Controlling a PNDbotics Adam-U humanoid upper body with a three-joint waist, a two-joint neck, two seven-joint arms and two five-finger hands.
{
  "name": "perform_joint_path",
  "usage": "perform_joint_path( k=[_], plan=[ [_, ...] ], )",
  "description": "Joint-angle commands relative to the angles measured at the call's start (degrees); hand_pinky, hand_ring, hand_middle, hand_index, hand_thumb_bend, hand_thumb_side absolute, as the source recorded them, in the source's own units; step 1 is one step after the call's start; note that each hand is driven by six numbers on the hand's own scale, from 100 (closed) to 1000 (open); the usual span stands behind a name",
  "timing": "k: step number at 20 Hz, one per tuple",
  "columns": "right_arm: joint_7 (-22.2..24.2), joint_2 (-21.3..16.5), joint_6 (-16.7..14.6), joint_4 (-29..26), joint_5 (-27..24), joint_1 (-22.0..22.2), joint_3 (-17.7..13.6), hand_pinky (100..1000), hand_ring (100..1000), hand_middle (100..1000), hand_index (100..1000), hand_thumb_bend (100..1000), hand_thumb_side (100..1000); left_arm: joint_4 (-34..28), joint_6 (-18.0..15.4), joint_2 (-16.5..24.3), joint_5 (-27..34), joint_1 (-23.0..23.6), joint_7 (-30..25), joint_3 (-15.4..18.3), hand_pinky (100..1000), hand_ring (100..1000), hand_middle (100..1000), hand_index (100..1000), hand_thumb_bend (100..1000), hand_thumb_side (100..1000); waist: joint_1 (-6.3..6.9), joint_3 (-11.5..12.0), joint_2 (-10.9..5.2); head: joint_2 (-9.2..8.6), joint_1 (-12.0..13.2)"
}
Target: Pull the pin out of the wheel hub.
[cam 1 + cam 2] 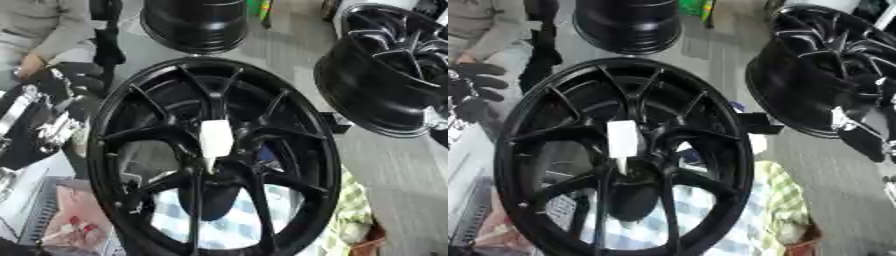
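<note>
While the hub (214,155) lies almost flat in front of me, filling the middle of both eye views, the pin (216,140) is still seated in its centre: a white piece, wide above and narrowing to a point below, sitting where the spokes meet. It has not been pulled yet.

My left hand (48,127) shows at the left edge of the left eye view, black and silver, level with the hub's rim and well apart from the pin. I cannot tell whether its fingers are spread or curled; they blur into the dark arm behind. My right hand shows at the right edge of both views, at the rim of another wheel.

What worries me from here is the reach. To get to the pin I must bring the hand across the rim and between the spokes, and a knuckle catching a spoke could tip or shift the hub, since I cannot see what holds it. A pull off the pin's axis could jam it or drag the whole hub toward me. The pin's smooth, tapering shape looks likely to slip out of a pinch taken too low. Two other wheels (385,65) stand close behind and to the right, so a wide swing of the arm could knock them.
</note>
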Motion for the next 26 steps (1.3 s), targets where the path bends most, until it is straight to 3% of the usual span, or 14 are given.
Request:
perform_joint_path(
  k=[1,10,26],
  plan=[
    [0.63,-0.95,0.27,-3.19,0.77,-0.33,-0.07,630,730,573,770,100,100,-0.63,-0.09,0.65,0.04,-0.73,0.32,0.73,722,782,791,863,298,691,0.44,-0.13,-0.53,-0.67,-0.1],
    [2.56,-0.57,0.5,-8.46,1.54,0.17,1.6,640,749,638,831,100,106,-0.63,-0.47,0.45,0.09,-0.98,0.3,0.72,723,788,798,865,331,709,0.46,-0.04,-0.22,-0.6,-0.59],
    [6.06,-0.32,2.07,-10.97,5.01,1.12,1.19,662,777,707,873,100,172,-0.63,-0.61,0.27,-0.31,-0.96,0.52,0.94,722,783,792,864,348,703,0.44,-0.11,0.1,-0.28,-0.41]
  ],
)
